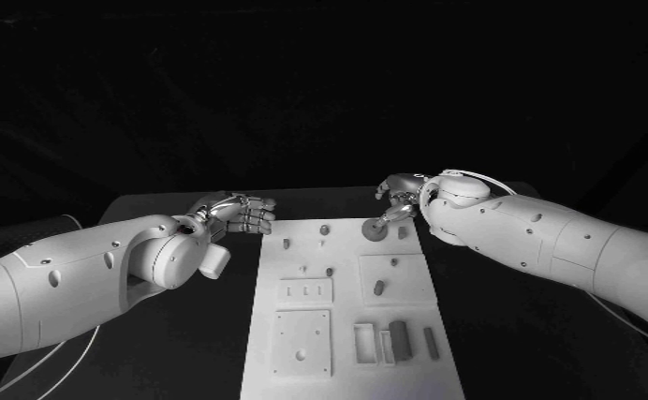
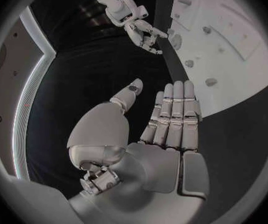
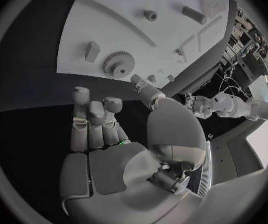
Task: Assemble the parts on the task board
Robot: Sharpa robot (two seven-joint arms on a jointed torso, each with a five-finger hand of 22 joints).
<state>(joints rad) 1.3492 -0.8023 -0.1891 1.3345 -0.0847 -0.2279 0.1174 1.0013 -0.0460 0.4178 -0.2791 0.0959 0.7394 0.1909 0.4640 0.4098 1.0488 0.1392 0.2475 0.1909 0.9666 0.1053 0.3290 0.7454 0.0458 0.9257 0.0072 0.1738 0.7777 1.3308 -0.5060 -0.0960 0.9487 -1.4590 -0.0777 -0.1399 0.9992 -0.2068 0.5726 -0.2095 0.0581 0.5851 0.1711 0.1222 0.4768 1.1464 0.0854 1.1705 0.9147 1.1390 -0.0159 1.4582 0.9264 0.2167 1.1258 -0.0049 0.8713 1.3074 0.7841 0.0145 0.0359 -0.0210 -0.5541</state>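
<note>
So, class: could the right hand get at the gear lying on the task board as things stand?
Probably yes. The right hand holds nothing, with its fingers apart, and is down at the task board close to the gear. Nothing lies between them, and the left hand is on the board's far side.

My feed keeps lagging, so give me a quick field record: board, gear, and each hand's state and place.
board: white task board in the middle of the black table
gear: small toothed gear lying flat on the board's far end, near the right hand
left hand: left hand off the board beside its far left corner, fingers extended, holding nothing
right hand: right hand at the board's far right corner, beside the gear, holding nothing
</note>
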